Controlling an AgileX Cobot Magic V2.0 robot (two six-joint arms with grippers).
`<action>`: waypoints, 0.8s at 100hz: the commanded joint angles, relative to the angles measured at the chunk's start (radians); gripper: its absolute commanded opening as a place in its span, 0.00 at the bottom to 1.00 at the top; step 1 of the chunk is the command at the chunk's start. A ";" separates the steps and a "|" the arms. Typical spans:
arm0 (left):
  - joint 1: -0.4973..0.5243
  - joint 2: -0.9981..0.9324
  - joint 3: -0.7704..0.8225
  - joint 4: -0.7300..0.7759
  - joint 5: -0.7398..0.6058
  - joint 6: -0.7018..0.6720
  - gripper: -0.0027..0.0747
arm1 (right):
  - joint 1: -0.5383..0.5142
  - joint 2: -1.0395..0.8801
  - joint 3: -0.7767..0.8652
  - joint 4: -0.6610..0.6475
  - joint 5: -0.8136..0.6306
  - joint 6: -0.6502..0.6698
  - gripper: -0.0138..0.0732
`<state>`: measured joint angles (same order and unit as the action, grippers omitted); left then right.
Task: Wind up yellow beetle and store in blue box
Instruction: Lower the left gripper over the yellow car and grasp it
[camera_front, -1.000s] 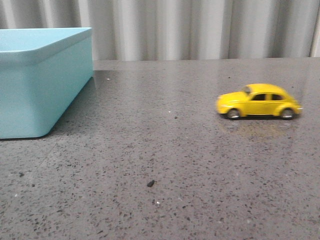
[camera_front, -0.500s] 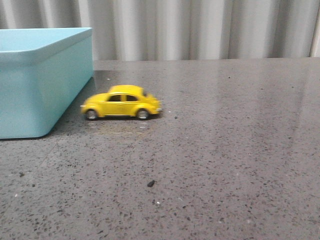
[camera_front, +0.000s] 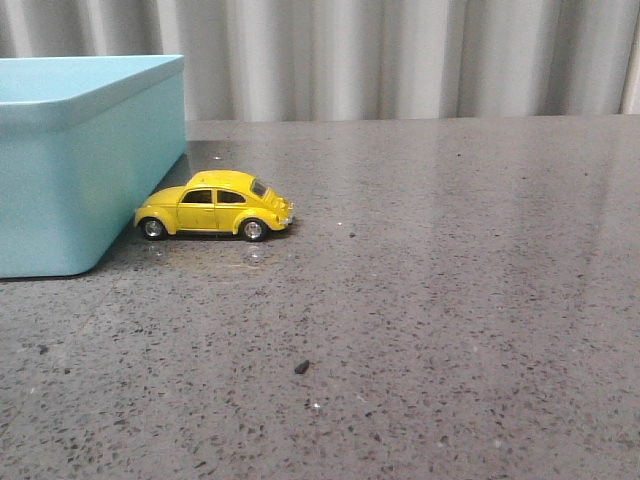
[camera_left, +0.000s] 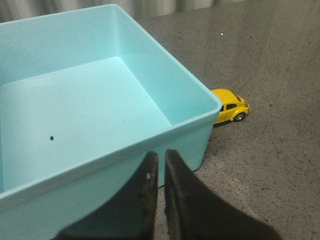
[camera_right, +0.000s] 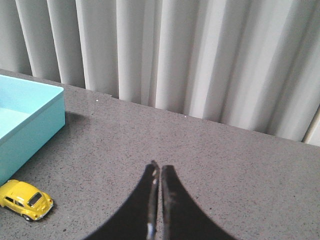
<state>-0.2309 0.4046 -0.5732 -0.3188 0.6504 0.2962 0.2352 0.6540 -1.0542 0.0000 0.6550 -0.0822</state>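
Note:
The yellow beetle (camera_front: 214, 204) stands on its wheels on the grey table, its left end against the side of the blue box (camera_front: 85, 170). It also shows in the left wrist view (camera_left: 230, 106), half hidden behind the box corner (camera_left: 207, 107), and in the right wrist view (camera_right: 25, 200) beside the box (camera_right: 30, 120). The box is empty inside. My left gripper (camera_left: 161, 156) is shut and empty, above the box's near rim. My right gripper (camera_right: 160, 169) is shut and empty, above bare table well right of the car. Neither gripper shows in the front view.
The grey speckled table (camera_front: 420, 300) stretches right of the car. A small dark crumb (camera_front: 301, 367) lies on it in front. A pleated grey curtain (camera_front: 400, 55) hangs behind the table's far edge.
The yellow beetle has rolled from the right side of the table leftwards across it and now stands still against the blue box.

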 joint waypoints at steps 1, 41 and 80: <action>-0.008 0.058 -0.070 -0.035 -0.061 0.046 0.15 | 0.001 0.001 -0.021 -0.007 -0.091 -0.004 0.11; -0.126 0.424 -0.365 -0.033 0.138 0.236 0.56 | 0.001 0.001 -0.021 -0.007 -0.128 -0.004 0.11; -0.334 0.828 -0.756 0.123 0.313 0.374 0.57 | 0.105 0.001 -0.021 -0.007 -0.124 -0.004 0.11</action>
<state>-0.5268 1.1829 -1.2324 -0.1909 0.9911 0.6105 0.3215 0.6540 -1.0542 0.0000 0.6111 -0.0822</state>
